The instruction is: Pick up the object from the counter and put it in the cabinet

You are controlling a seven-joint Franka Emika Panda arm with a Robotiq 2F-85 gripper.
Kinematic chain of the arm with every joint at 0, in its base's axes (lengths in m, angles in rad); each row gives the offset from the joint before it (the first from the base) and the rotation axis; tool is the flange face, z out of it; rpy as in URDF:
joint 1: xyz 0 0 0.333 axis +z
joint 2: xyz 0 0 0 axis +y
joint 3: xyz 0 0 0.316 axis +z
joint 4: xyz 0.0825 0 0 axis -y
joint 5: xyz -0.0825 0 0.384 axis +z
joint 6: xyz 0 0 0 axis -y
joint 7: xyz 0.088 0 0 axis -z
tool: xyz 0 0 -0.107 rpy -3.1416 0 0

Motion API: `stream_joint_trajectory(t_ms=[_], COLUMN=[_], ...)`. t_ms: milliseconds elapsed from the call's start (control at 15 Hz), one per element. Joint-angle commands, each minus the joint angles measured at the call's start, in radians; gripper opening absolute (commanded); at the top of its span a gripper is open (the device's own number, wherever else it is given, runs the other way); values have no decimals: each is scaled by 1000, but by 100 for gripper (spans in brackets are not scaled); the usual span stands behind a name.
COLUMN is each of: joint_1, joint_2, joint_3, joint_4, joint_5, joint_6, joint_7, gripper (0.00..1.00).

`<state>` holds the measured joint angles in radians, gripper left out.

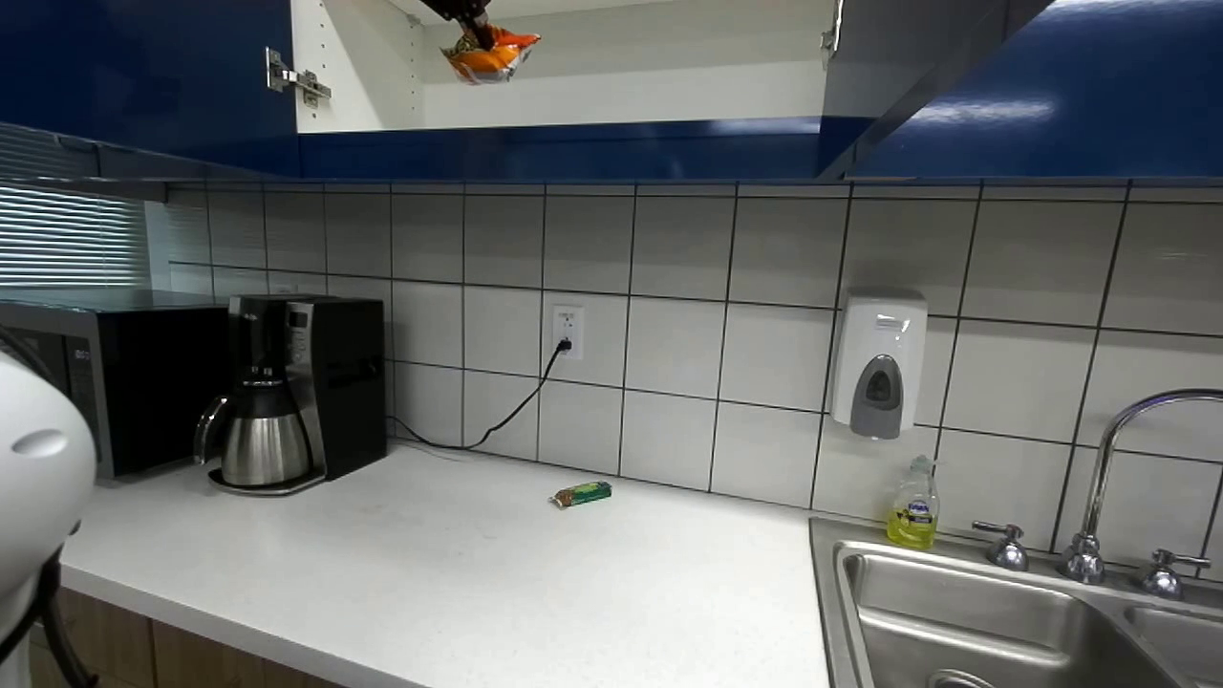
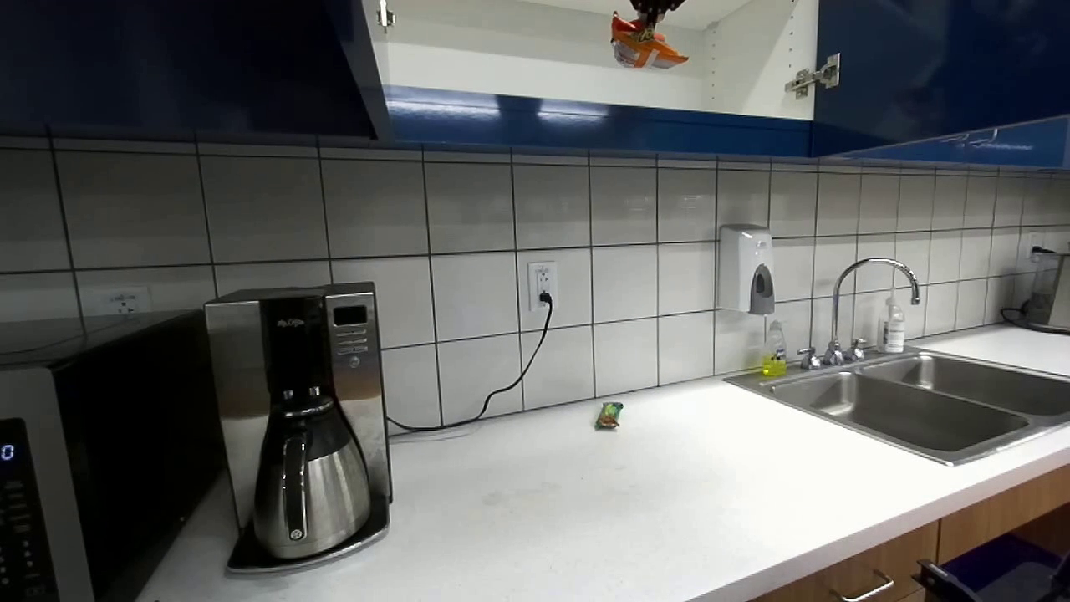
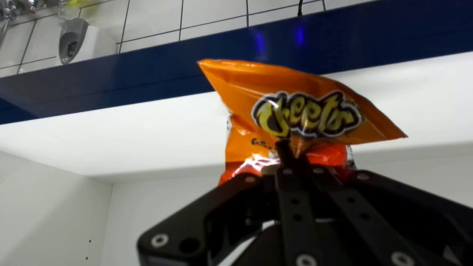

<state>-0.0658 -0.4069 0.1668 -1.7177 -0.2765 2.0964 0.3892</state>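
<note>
The orange snack packet [image 3: 295, 92] hangs crinkled from my gripper [image 3: 292, 153], which is shut on its pinched middle. The packet also shows in both exterior views [image 1: 492, 62] [image 2: 648, 54], with the dark fingertips [image 1: 481, 36] [image 2: 649, 23] coming from the top edge. It is at the opening of the blue cabinet [image 1: 573, 153] [image 2: 602, 125], above its lower front edge. How far inside it is I cannot tell. The wrist view is upside down and shows the cabinet's blue edge [image 3: 111, 88] and white interior. The white counter [image 1: 430, 573] [image 2: 585, 502] is far below.
The cabinet doors [image 1: 143, 76] [image 2: 919, 75] stand open, with metal hinges [image 1: 298, 78] at the sides. A small green-and-dark item [image 1: 583, 494] lies on the counter. A coffee machine [image 1: 349, 382], a soap dispenser [image 1: 879, 363] and a steel sink [image 1: 955, 602] are below.
</note>
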Motion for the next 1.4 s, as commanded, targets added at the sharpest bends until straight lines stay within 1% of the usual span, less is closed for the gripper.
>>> stream_joint_trajectory(t_ms=[0, 267, 600, 933, 1000, 1333], joint_1=[-38, -18, 23, 77, 54, 70], joint_2=[128, 245, 369, 463, 473, 522], joint_3=[38, 31, 5, -25, 1, -3], joint_4=[142, 249, 365, 471, 480, 536], joint_5=[-74, -150, -208, -220, -219, -218], joint_6=[-17, -36, -61, -90, -91, -120], joint_7=[96, 163, 211, 206, 207, 207], gripper=[0, 0, 0, 0, 0, 0])
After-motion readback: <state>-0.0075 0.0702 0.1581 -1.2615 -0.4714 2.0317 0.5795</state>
